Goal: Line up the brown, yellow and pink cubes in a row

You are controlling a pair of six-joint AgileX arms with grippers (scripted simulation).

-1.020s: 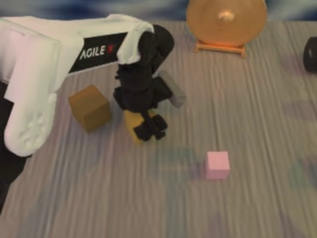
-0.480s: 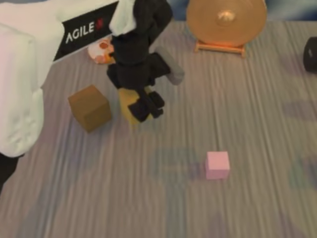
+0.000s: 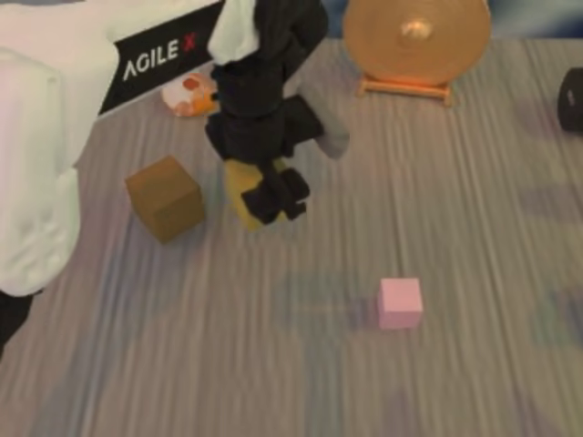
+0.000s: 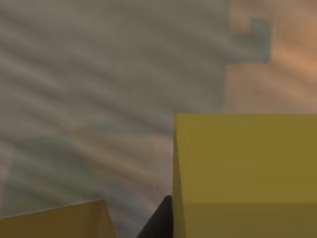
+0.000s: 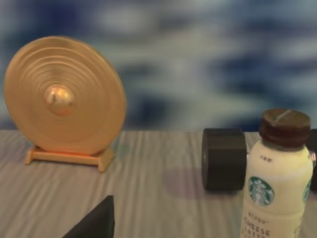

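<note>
Nudging right since before: yellow cube (image 3: 239, 187), left fingers (image 3: 278, 196).

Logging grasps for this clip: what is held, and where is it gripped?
The left gripper holds the yellow cube; its contact faces are hidden.

The left gripper (image 3: 273, 196) covers most of the yellow cube (image 3: 239, 187) in the top view — only its left side shows, and the fingers' grip on it cannot be made out. In the left wrist view the yellow cube runs off the frame's edges, and the brown cube (image 4: 54, 220) is only a sliver. A small orange-and-white object (image 3: 189, 94) is half hidden behind the left arm. The dark object (image 3: 571, 98) is cut off at the right edge — as is the bottle (image 5: 276, 183) in the right wrist view.
</note>
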